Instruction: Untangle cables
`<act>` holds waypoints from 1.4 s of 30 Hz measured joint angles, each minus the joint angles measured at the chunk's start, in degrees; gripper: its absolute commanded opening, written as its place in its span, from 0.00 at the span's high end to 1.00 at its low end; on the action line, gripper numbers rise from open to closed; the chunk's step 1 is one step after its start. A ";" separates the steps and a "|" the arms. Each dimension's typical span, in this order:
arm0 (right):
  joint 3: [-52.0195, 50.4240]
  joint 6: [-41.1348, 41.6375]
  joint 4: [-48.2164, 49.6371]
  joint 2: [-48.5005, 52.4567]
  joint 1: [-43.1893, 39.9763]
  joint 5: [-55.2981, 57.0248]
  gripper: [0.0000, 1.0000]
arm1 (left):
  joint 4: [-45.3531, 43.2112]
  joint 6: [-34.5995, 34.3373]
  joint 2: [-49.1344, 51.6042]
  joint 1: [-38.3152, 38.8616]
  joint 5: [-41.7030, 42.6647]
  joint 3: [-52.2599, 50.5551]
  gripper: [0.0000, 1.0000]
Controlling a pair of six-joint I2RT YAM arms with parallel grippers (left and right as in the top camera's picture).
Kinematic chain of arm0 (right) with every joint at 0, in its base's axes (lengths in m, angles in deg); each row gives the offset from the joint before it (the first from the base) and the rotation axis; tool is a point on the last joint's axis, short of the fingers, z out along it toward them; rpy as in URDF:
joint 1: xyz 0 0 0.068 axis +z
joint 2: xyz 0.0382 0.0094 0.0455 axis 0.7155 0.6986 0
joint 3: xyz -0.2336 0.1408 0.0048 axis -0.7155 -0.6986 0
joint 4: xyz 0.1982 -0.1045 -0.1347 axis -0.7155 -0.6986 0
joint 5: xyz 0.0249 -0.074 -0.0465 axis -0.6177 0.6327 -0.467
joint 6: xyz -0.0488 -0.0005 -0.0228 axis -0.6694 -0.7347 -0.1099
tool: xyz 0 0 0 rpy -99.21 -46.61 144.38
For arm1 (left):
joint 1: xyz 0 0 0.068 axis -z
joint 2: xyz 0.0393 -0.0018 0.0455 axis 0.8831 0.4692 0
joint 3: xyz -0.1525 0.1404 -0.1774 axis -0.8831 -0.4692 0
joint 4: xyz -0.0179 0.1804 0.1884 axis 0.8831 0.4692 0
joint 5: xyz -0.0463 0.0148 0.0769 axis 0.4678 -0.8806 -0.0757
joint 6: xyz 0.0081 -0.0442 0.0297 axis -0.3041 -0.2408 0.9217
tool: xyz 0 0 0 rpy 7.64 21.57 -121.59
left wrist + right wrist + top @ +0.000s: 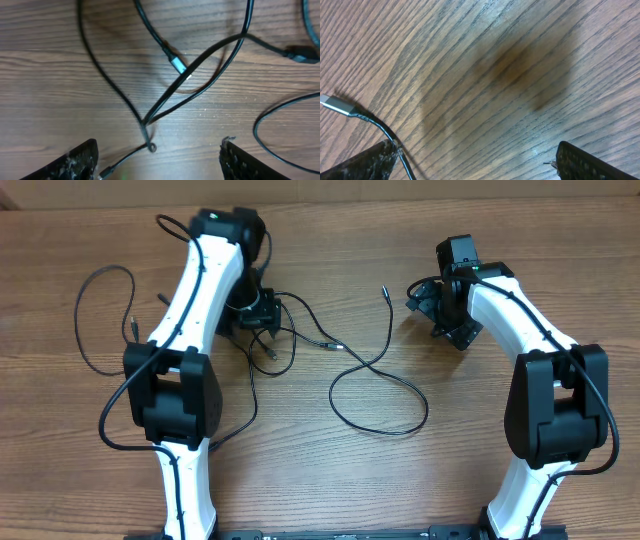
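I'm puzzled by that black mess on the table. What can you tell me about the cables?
The cables are thin black flexible cords lying slack on the wooden table, looping and crossing in a tangle below the open left gripper. One plug is silvery. One cord snakes toward the middle.

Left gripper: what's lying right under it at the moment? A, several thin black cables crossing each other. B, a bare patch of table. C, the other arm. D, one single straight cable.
A: the left wrist view shows the cables crossing one another right under the open left gripper.
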 measured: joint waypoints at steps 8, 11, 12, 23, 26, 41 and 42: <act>0.00 0.02 -0.02 0.00 0.00 0.00 0.00 | -8.59 -0.85 -0.52 4.09 -0.22 -9.73 0.39; 0.00 0.00 0.00 0.00 -0.02 0.02 0.00 | -11.13 -1.25 -0.52 5.49 -0.17 -11.39 0.95; 0.00 0.04 -0.02 0.00 -0.02 0.02 0.00 | -11.89 -1.31 -0.52 5.81 -0.07 -11.39 0.96; 0.00 0.00 0.00 0.00 -0.02 0.00 0.00 | -16.61 -1.25 -12.33 6.91 3.26 -10.73 0.96; 0.00 0.00 0.00 0.00 -0.02 0.02 0.00 | -20.52 -1.25 -24.65 6.91 3.34 -9.84 0.95; 0.00 0.02 0.02 0.00 0.00 0.00 0.00 | -26.40 -1.27 -50.14 6.91 1.53 -8.13 0.96; 0.00 0.00 -0.02 0.00 0.00 0.02 0.00 | -25.11 -1.29 -49.46 6.91 1.49 -8.22 0.96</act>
